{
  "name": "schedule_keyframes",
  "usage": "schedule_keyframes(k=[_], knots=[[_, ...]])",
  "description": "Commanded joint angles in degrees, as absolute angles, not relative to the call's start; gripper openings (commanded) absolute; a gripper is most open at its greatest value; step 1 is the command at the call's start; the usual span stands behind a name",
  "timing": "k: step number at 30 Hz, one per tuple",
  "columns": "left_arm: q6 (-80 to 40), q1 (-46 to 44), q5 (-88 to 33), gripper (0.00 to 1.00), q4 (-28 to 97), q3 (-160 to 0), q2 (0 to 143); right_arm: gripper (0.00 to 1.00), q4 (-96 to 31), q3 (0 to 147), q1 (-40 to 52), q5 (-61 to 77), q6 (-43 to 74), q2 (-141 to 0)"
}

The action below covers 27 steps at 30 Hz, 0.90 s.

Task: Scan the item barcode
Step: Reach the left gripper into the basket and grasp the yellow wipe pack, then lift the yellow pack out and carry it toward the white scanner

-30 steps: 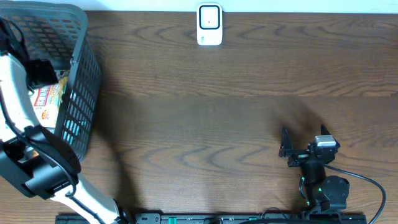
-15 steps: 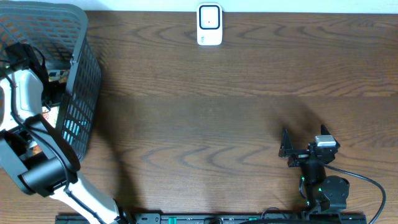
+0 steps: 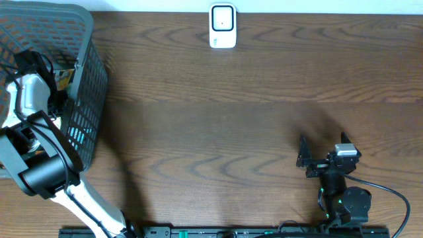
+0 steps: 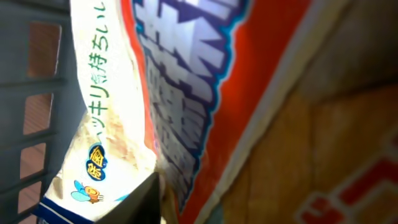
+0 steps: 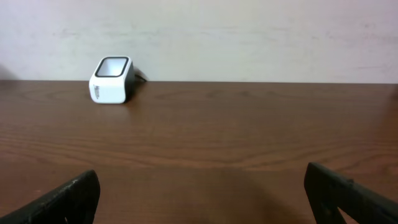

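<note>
Overhead, left gripper (image 3: 36, 66) sits inside the basket (image 3: 82, 46), closure untellable; right gripper (image 3: 301, 152) spread, well apart from scanner (image 3: 223, 26).

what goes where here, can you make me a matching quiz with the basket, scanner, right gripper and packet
1 basket
2 scanner
3 right gripper
4 packet

a far edge of the table, middle
b left end of the table
c inside the basket
d open, near right of the table

Pairs: 1-b, 2-a, 3-d, 4-c
</note>
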<state>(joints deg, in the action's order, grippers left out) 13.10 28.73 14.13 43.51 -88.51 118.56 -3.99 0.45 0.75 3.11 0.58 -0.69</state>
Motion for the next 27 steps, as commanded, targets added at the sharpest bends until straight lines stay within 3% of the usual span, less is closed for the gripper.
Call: schedule_keyframes(k=[1,5,7,17,25,27], knots=[[11.09,28.71,13.78,0.38,43.83,-89.3,116.38,0.99,-4.12,0.34,-0.38,2.96,0.12,-0.38],[7.6,28.71,13.78,0.23,43.7,-90.28,111.74,0.99,-4.12,0.34,-0.38,2.96,0.14,-0.38],[5.32,28.71,13.76,0.08,43.42,-90.48,108.27,0.99,-4.12,0.34,-0.38,2.96,0.14,-0.38],[-3.2,28.69,9.41,0.07,40.18,-90.48,88.84,0.99,-4.14,0.34,-0.38,2.96,0.12,-0.38],[-38.15,28.64,8.49,0.07,39.09,-90.48,71.92,0.99,-4.12,0.34,-0.38,2.96,0.14,-0.38],[-40.56,28.56,2.57,0.07,37.26,-90.45,68.16,0.99,-4.14,0.34,-0.38,2.96,0.12,-0.38]])
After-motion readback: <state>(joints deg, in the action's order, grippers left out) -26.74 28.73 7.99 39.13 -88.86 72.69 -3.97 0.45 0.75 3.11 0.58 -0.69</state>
